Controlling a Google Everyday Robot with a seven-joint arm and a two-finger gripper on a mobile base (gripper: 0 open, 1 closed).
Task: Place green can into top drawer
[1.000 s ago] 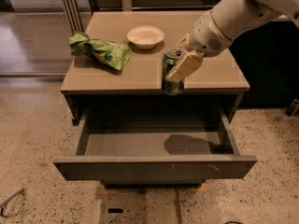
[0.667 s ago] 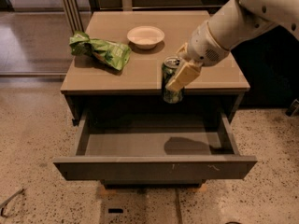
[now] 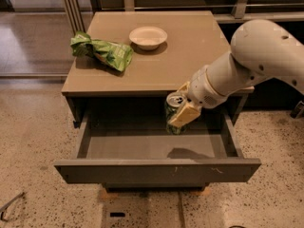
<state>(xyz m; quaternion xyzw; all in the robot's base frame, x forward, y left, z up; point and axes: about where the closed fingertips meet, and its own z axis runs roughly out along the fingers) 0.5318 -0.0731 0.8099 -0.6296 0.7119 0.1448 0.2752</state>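
While the tool (image 3: pixel 180 114) hangs at centre frame, just right of middle, it is closed around the green can (image 3: pixel 172 109). 1 tan finger (image 3: pixel 185 115) lies across the can's side; the other is hidden behind it. The can is in the air, about upright, silver top up, below the desk (image 3: pixel 161 65) front edge and above the open top drawer (image 3: pixel 156 171). It touches neither the drawer floor nor the walls. The can's shadow falls on the drawer floor, right of centre. The drawer is pulled fully out in the lower half of the frame, and nothing shows inside it. The white arm (image 3: pixel 251 56) comes in from the right.

Handling, as a judgement: the can is light, stiff, thin-walled metal with a smooth, slippery skin, and hard squeezing would dent it. A mid-body grip across the round side, as now, looks best. It may tip or roll on release, so a low set-down suits.

On the desk top, a green snack bag (image 3: pixel 102 52) lies upper left and a white bowl (image 3: pixel 148 36) top centre, both well apart from the can.
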